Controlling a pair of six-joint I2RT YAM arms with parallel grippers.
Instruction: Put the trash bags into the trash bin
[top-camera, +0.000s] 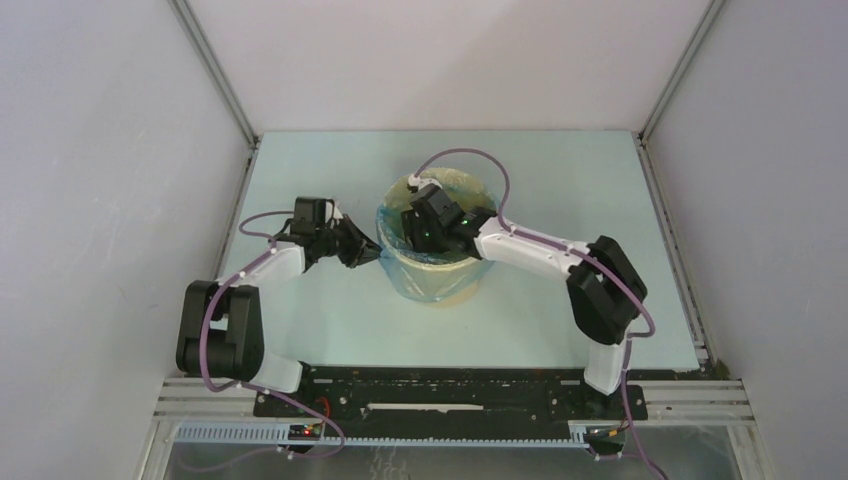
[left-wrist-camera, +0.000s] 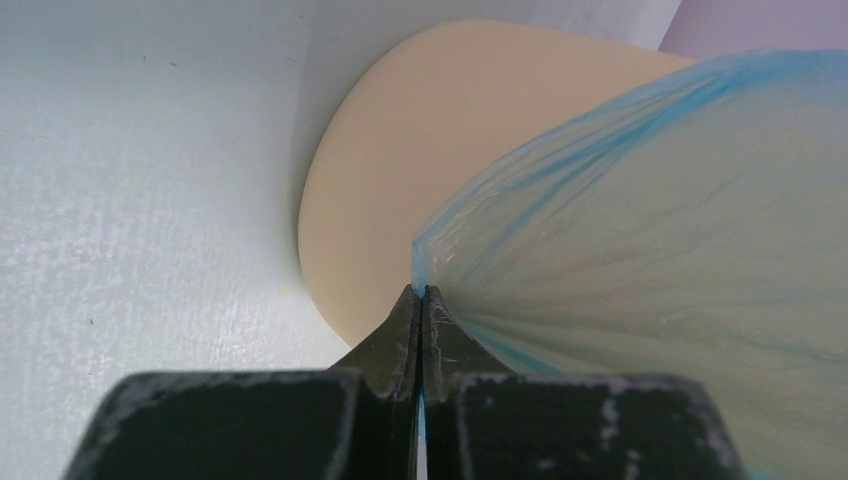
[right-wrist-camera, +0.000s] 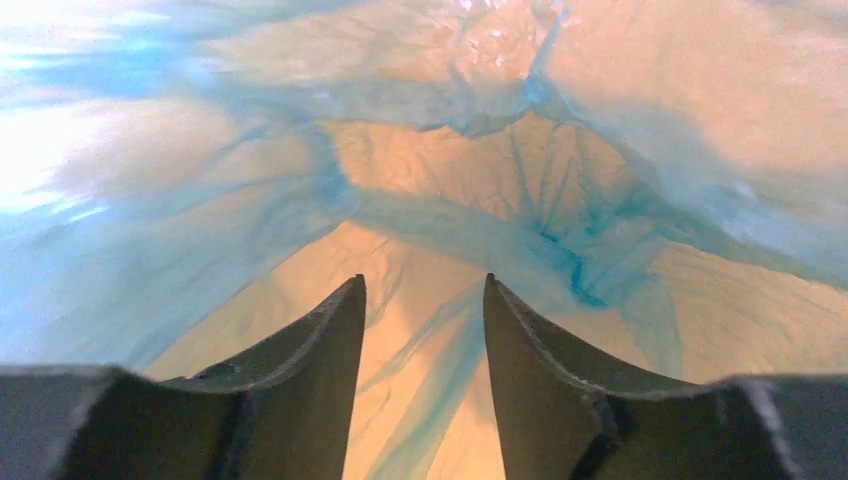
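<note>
At the left of the table (top-camera: 300, 320), seen from above, the left gripper (top-camera: 360, 247) sits just beside the left wall of the trash bin (left-wrist-camera: 400, 150). Its jaws are pressed together on a small pinch of the trash bag (left-wrist-camera: 650, 250), right at the film's edge. From that pinch the light-blue film fans out rightward and is drawn taut towards the bin's rim. The bag's mouth therefore lies to the right of this gripper, with the bucket wall behind it.

Further right, the bag lines the bucket and drapes over its near rim. The right gripper (right-wrist-camera: 425, 285) is sunk into the mouth, with wrinkled film all round it. Its fingers stand apart with nothing between them.

The lining looks well along. The left arm is the one holding the edge, so the next move likely turns on carrying that pinch down the outside wall without tearing the thin film.
</note>
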